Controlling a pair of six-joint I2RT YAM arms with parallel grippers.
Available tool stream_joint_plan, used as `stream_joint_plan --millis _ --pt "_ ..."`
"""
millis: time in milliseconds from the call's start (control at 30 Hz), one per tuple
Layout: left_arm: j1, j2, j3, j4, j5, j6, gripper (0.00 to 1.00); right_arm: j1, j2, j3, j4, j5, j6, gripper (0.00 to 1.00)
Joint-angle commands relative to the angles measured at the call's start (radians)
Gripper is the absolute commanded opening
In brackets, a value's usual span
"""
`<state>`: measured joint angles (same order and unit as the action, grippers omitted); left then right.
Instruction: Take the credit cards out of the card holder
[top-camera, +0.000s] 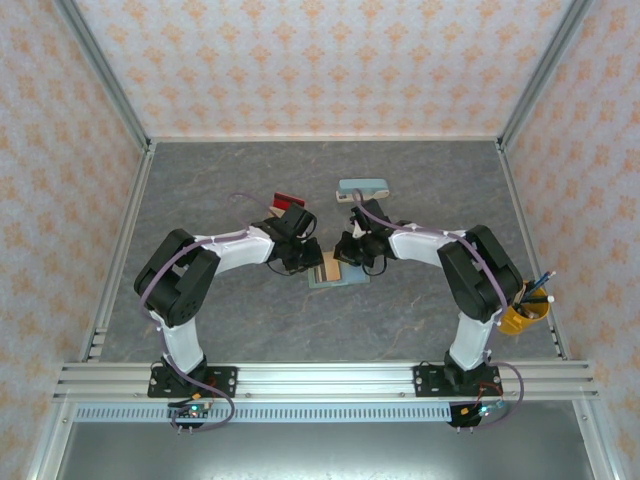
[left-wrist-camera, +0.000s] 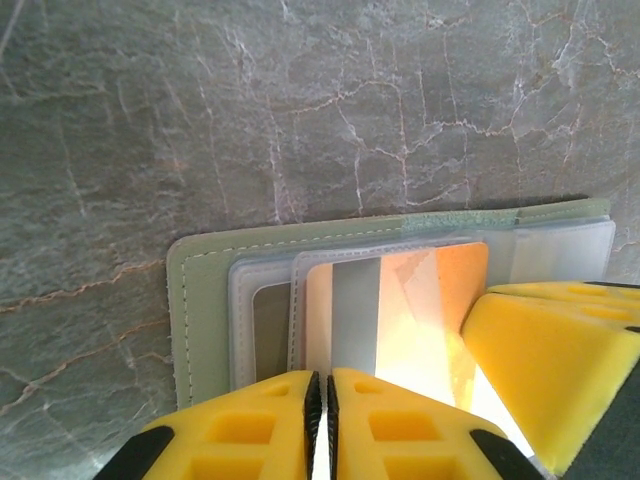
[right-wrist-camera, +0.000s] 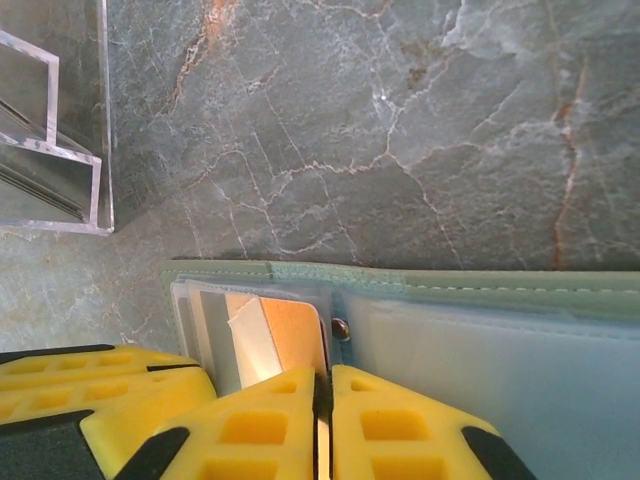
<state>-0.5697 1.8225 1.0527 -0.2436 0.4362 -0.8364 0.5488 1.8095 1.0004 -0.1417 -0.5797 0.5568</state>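
Two grippers crowd one small target. The card holder (top-camera: 341, 277) lies open and flat near the middle of the table (top-camera: 250, 320). The left gripper (left-wrist-camera: 320, 420) is at its 10 o'clock, the right gripper (right-wrist-camera: 322, 420) at its 1 o'clock.

- Left gripper: fingers nearly closed, only a narrow slit between them. Cannot tell whether a card edge sits in that slit.
- Right gripper: the same, fingers nearly closed at the slot mouth. Cannot tell whether anything is caught.
- Orange-yellow card (left-wrist-camera: 445, 285) is tucked in a clear pocket, with a card bearing a grey stripe (left-wrist-camera: 355, 310) overlapping it at 9 o'clock.
- One red card (top-camera: 287, 199) sits in a clear stand at the holder's 11 o'clock, and a teal case (top-camera: 362, 187) at 1 o'clock.

Risks, as I judge them:
- The holder looks soft and nothing pins it. A pull may drag the whole wallet instead of freeing a card.
- A thin grip on a slick card edge is likely to slip.
- With the cards overlapped, two may come out together, or one may snag and bend at the pocket lip.
- Left wrist view shows the right finger just beside the left fingers, so any sideways move risks them knocking together.
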Motion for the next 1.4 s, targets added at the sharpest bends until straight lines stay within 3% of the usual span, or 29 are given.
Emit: stream_joint_plan --millis 0,200,367,600,867,1200,1367 --pt "-0.004 0.012 0.003 -0.081 -0.041 0.005 0.2 0.002 -0.029 -0.022 -0.015 0.052 -0.033 0.08" --pt "-0.005 0.009 0.0 -0.088 -0.039 0.007 0.22 0.002 -0.077 -0.065 -0.03 0.175 -0.075 0.07" --pt "-0.004 0.015 0.001 -0.076 -0.03 0.003 0.2 0.002 -0.082 -0.075 -0.014 0.145 -0.075 0.08" --pt "-0.005 -0.012 0.029 -0.1 -0.031 0.032 0.19 -0.001 -0.073 -0.057 -0.046 0.089 -0.059 0.24" --pt "-0.012 -0.078 0.04 -0.068 0.01 0.04 0.2 -0.016 -0.061 -0.056 -0.062 0.048 -0.066 0.31" --pt "-0.033 -0.01 0.052 -0.007 0.058 0.021 0.16 -0.032 -0.051 -0.061 -0.04 -0.011 -0.065 0.31" --pt "-0.034 0.027 0.051 -0.014 0.061 0.022 0.15 -0.033 -0.03 -0.049 -0.042 -0.049 -0.065 0.25"
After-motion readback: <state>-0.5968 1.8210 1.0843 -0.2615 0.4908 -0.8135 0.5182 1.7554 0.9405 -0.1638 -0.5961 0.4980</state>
